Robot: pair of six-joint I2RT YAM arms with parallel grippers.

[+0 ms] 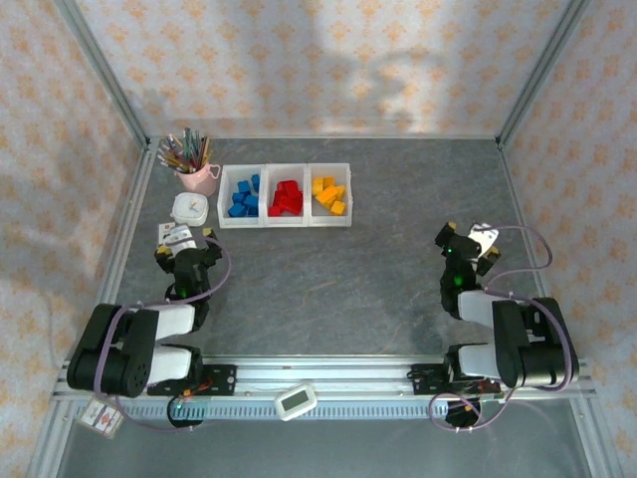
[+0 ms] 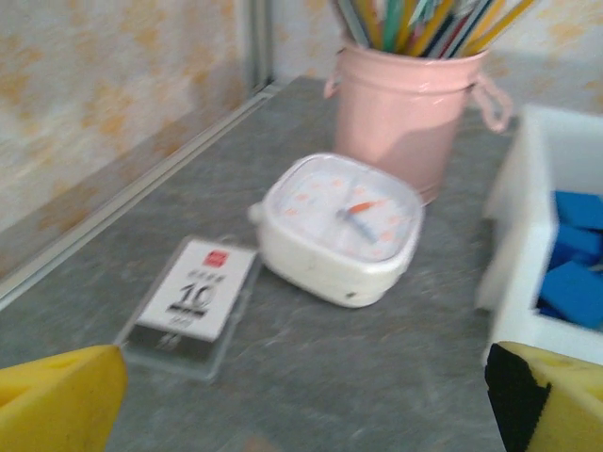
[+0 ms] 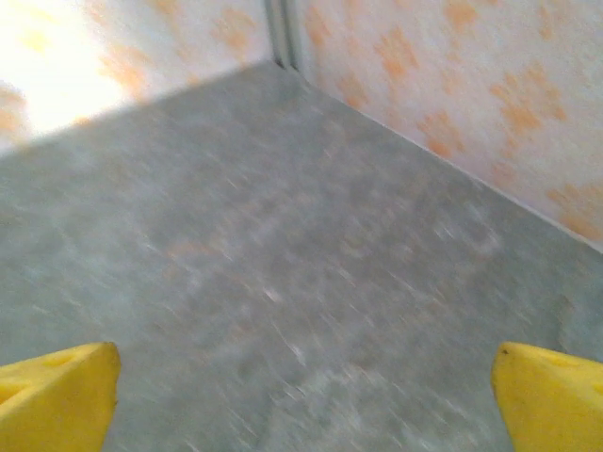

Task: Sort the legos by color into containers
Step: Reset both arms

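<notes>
While both arms sit folded near their bases, the left gripper [image 1: 189,239] [image 2: 301,414] stands fully spread, its two yellow fingertips [image 2: 57,400] at opposite edges of the wrist view with nothing between them. The right gripper [image 1: 468,239] [image 3: 301,405] reads the same: two yellow pads [image 3: 556,395] wide apart, empty, over bare grey table [image 3: 283,245].

Left gripper's surroundings, working outward:
- One card [image 1: 175,235] [image 2: 193,292], flat on the table, at 11 o'clock, just ahead of the fingertips.
- One white square clock [image 1: 190,208] [image 2: 339,226] at 12 o'clock, just beyond the card.
- One pink cup [image 1: 199,177] [image 2: 405,113] behind the clock, also 12 o'clock, holding a bundle of pencils [image 1: 186,149]; too many to count.
- The containers [image 1: 285,222] at 1 o'clock: three white bins joined in one row.

The containers lie at 10 o'clock from the right gripper, well apart from it.

The legos, by bin:
- Left bin: blue bricks [image 1: 244,196]. In the left wrist view three blue faces [image 2: 575,264] show behind the bin wall.
- Middle bin: red bricks [image 1: 288,196].
- Right bin: yellow-orange bricks [image 1: 329,194].

Each heap is one colour. Bricks overlap, so a count per bin cannot be read.

One small white device [image 1: 296,400] rests on the near rail, at 6 o'clock between the two bases.
</notes>
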